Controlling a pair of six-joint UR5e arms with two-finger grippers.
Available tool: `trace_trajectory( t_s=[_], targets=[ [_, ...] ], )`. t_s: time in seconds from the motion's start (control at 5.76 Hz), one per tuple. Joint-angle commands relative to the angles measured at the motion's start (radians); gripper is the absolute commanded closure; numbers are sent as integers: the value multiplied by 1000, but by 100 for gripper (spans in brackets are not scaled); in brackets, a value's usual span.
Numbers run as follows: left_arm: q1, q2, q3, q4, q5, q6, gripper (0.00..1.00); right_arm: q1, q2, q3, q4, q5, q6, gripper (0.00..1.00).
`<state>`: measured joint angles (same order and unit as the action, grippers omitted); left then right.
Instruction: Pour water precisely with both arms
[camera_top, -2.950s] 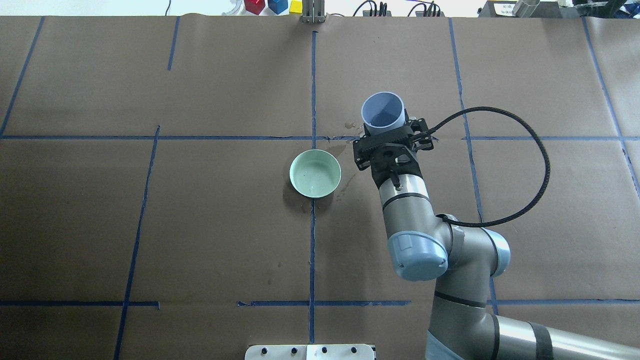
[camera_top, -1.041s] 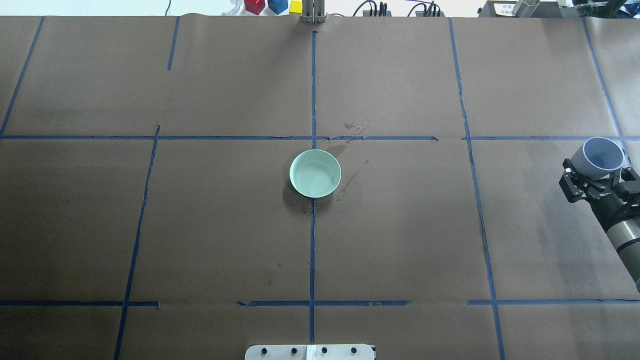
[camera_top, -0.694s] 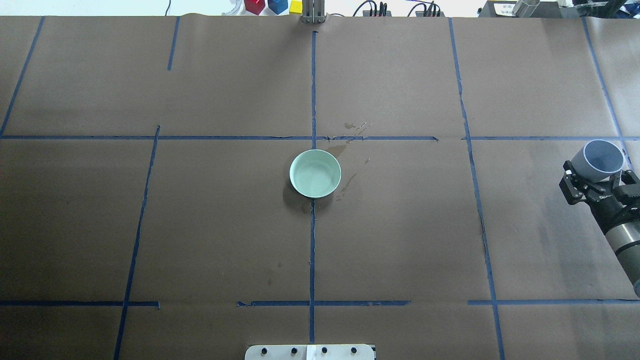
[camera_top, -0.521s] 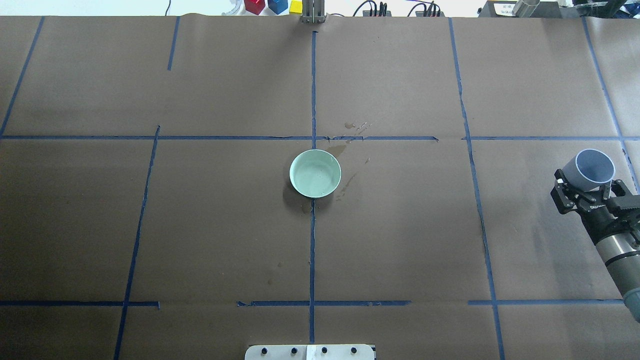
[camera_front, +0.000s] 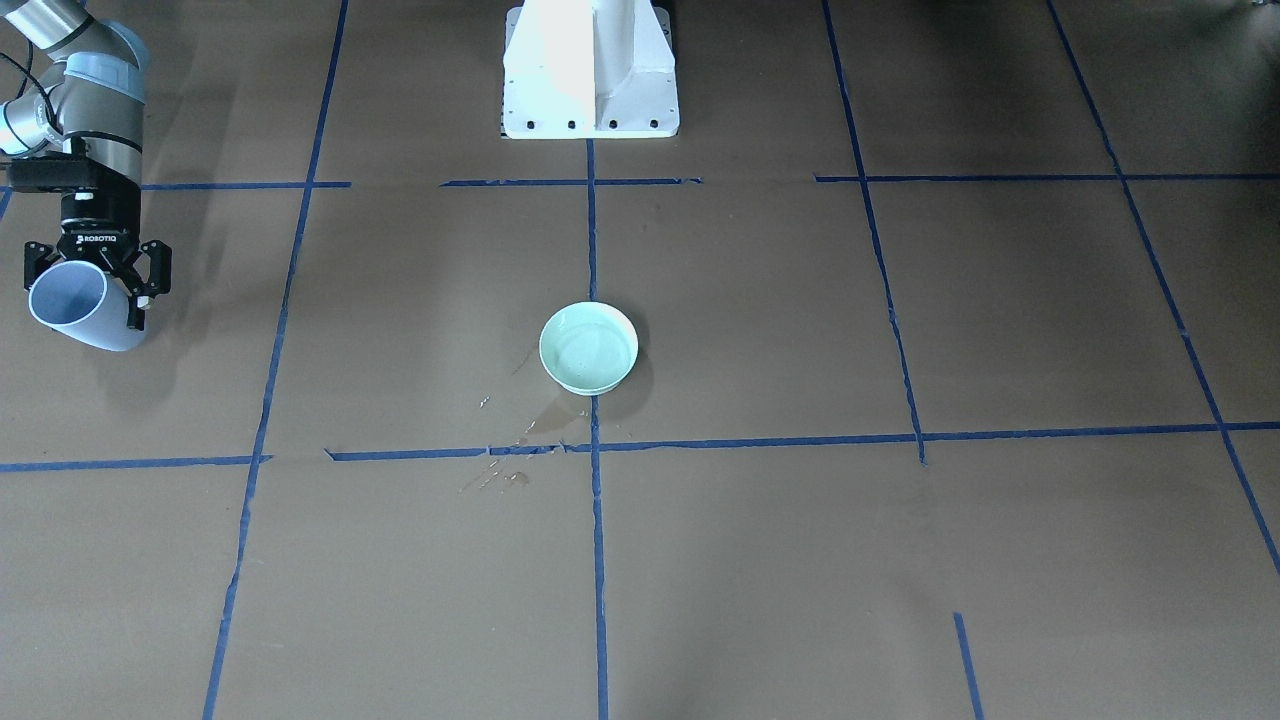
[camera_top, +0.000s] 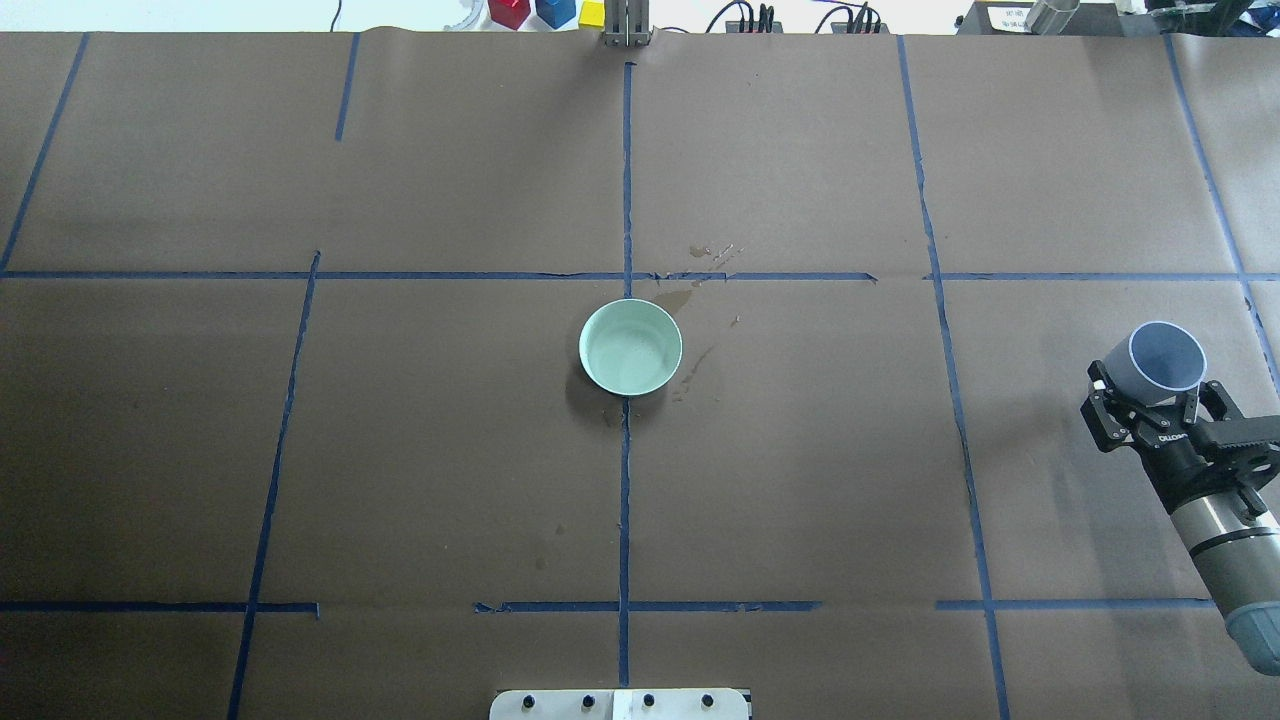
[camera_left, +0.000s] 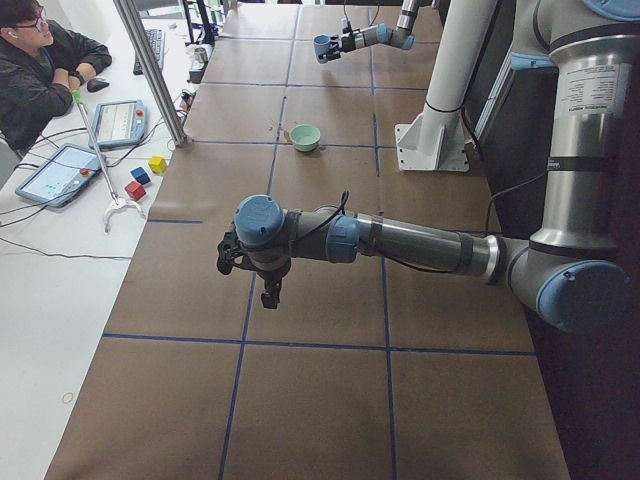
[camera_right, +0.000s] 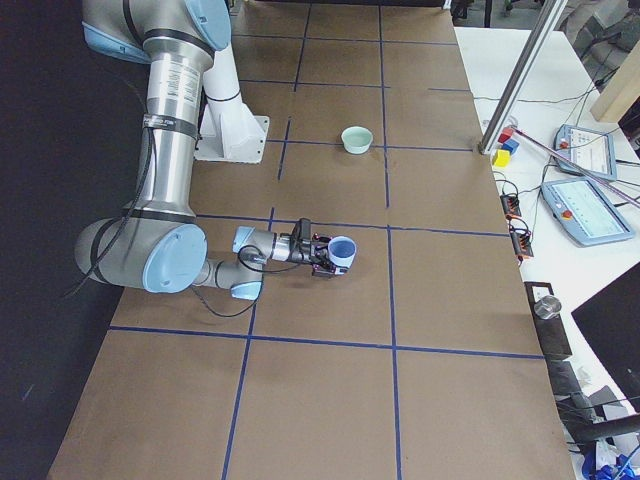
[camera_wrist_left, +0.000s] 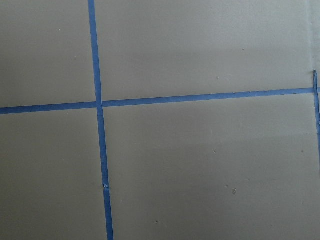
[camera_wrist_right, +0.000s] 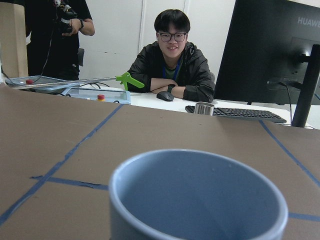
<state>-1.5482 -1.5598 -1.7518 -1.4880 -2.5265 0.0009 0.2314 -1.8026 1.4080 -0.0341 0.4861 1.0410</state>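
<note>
My right gripper (camera_top: 1150, 412) is shut on a blue-grey cup (camera_top: 1165, 358) at the table's right side, far from the bowl. The cup also shows in the front view (camera_front: 75, 308), held by the right gripper (camera_front: 95, 285), and fills the right wrist view (camera_wrist_right: 200, 200). A mint-green bowl (camera_top: 586, 347) stands at the table's centre with a faint sheen of water (camera_top: 630, 352) inside. Wet spill marks (camera_top: 700, 262) darken the paper beside it. My left gripper (camera_left: 268, 290) shows only in the left side view, pointing down over bare paper; it is open.
Brown paper with a blue tape grid covers the table. The white pedestal (camera_front: 590, 70) stands at the robot's side. Coloured blocks (camera_top: 545, 12) and a metal post (camera_top: 627, 25) sit at the far edge. Seated operators (camera_wrist_right: 172, 55) and tablets (camera_left: 60, 175) lie beyond it.
My right arm carried the cup from beside the bowl out to the table's right edge. In the last second it drew back toward the robot and slightly left. The bowl has not moved.
</note>
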Motion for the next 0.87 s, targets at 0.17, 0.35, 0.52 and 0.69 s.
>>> trace_trajectory(
  t_s=[0.17, 0.35, 0.52, 0.69],
  targets=[
    [-1, 1, 0, 0, 0, 1, 0, -4, 8, -30, 42, -4, 1, 70],
    [-1, 1, 0, 0, 0, 1, 0, -4, 61, -75, 42, -38, 1, 65],
    [-1, 1, 3, 0, 2, 1, 0, -4, 84, -104, 43, -50, -1, 63],
    [-1, 0, 3, 2, 15, 1, 0, -3, 84, -103, 43, -50, -4, 58]
  ],
)
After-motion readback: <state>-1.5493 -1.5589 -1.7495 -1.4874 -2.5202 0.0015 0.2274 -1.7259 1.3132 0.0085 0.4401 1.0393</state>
